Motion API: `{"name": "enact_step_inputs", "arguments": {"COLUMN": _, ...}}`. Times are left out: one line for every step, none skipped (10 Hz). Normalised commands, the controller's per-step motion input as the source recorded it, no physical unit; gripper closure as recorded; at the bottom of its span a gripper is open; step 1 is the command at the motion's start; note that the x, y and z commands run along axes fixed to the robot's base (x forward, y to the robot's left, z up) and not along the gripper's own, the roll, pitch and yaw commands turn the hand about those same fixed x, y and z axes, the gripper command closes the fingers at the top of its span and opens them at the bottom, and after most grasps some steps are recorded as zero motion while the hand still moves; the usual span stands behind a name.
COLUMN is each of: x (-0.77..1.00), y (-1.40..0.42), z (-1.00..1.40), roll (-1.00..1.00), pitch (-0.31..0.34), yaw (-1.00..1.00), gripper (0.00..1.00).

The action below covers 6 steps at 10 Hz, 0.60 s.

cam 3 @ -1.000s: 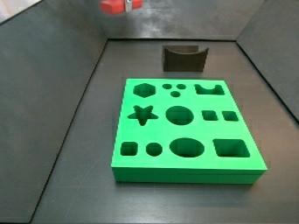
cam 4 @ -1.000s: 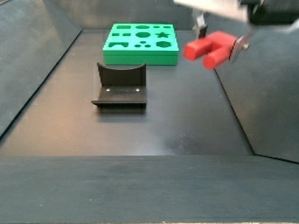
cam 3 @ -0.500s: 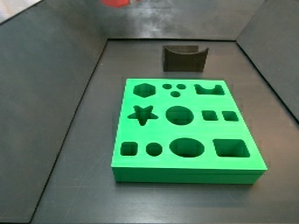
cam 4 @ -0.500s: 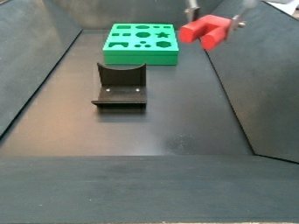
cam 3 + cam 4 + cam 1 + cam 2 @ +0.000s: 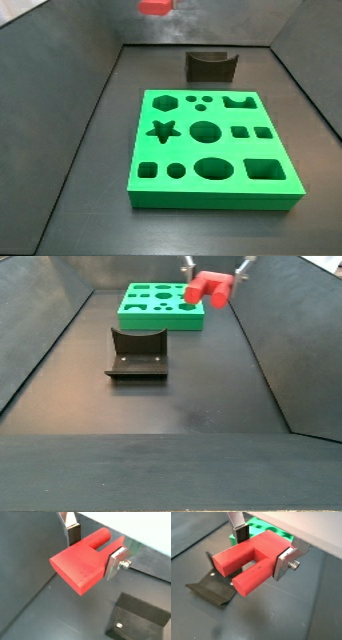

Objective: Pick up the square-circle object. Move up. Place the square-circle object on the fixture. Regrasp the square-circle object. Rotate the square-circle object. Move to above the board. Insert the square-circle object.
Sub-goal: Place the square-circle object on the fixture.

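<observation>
The square-circle object (image 5: 83, 562) is a red block with a notch and two legs, one of them round. My gripper (image 5: 93, 547) is shut on it, one silver finger on each side, as both wrist views show (image 5: 262, 548). In a side view the object (image 5: 207, 288) hangs high in the air, seen over the right end of the green board (image 5: 160, 306). The other side view shows the object (image 5: 156, 7) at the top edge, beyond the fixture (image 5: 211, 66). The dark fixture (image 5: 136, 353) stands on the floor with nothing in it.
The board (image 5: 211, 150) lies flat with star, hexagon, round and square holes, all open. Sloping grey walls (image 5: 60, 110) close in the dark floor on both sides. In a wrist view the fixture (image 5: 214, 589) lies below the held object, with the board (image 5: 283, 534) behind it.
The gripper has carried the red object through the air toward the board's side of the bin. It stays shut on the object. The board and fixture have not moved.
</observation>
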Motion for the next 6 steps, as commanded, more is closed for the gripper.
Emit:
{"name": "enact_step_inputs", "arguments": {"x": 1.00, "y": -0.21, "z": -0.07, "roll": 0.14, "pitch": 0.002, "yaw": 0.85, "gripper": 1.00}}
{"name": "enact_step_inputs", "arguments": {"x": 1.00, "y": -0.18, "z": -0.07, "roll": 0.13, "pitch": 0.013, "yaw": 0.52, "gripper": 1.00}}
{"name": "enact_step_inputs", "arguments": {"x": 1.00, "y": -0.17, "z": -0.06, "roll": 0.12, "pitch": 0.021, "yaw": 0.34, "gripper": 1.00}}
{"name": "enact_step_inputs", "arguments": {"x": 1.00, "y": -0.14, "z": -0.06, "roll": 0.11, "pitch": 0.035, "yaw": 0.19, "gripper": 1.00}}
{"name": "enact_step_inputs", "arguments": {"x": 1.00, "y": -0.13, "z": -0.06, "roll": 0.11, "pitch": 0.043, "yaw": 0.15, "gripper": 1.00}}
{"name": "enact_step_inputs", "arguments": {"x": 1.00, "y": -0.11, "z": -0.05, "roll": 0.11, "pitch": 0.059, "yaw": 0.09, "gripper": 1.00}}
